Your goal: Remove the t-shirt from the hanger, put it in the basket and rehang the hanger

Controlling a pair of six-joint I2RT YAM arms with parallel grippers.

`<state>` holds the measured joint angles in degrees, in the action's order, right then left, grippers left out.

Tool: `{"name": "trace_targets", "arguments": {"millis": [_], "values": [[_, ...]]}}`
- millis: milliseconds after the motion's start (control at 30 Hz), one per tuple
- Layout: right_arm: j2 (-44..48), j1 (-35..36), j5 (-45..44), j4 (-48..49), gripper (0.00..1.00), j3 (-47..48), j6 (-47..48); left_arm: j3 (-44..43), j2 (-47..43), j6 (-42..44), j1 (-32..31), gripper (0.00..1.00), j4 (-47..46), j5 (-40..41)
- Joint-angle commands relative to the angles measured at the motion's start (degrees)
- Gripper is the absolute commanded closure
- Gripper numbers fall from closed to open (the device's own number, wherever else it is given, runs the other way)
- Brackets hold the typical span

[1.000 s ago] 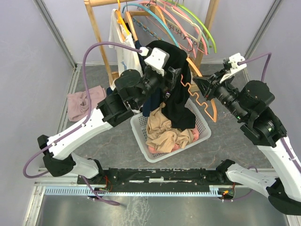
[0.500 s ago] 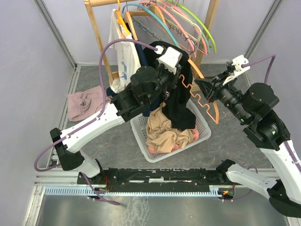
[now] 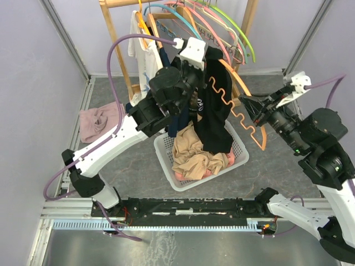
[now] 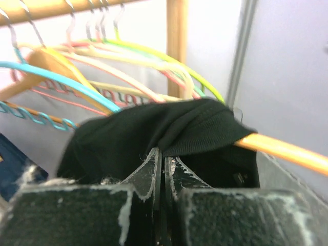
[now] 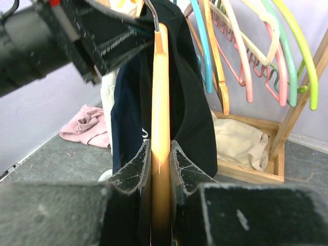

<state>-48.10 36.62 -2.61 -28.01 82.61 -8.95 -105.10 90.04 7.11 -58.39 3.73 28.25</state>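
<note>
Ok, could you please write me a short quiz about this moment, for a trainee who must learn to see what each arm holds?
1. True or false: the right arm's fingers are closed on the orange hanger.
2. What do the left arm's fingers pinch? A) a blue hanger B) the black t-shirt C) the wooden rail
3. Fill in: under the t-shirt stands a white ____ with clothes in it.
Key: 1 true; 2 B; 3 basket.
</note>
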Motion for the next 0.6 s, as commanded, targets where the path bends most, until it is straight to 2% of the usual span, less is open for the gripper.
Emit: {"name": "trace_targets", "arguments": {"millis": [0,167,567], "values": [[4.03,0.03,-0.56,2.77,0.98,0.59,1.19,-11.52,3.79,4.01,1.26,0.97,1.1,8.08],[8.33,0.03,-0.29,1.13,0.98,-0.3,1.6,-20.38,9.33,4.72,3.17,0.97,5.45,10.33],[14.87,0.06,-3.46,-2.99,0.98,1.78,2.31,-25.9,12.35,1.04,5.32,0.97,9.65,8.08]]}}
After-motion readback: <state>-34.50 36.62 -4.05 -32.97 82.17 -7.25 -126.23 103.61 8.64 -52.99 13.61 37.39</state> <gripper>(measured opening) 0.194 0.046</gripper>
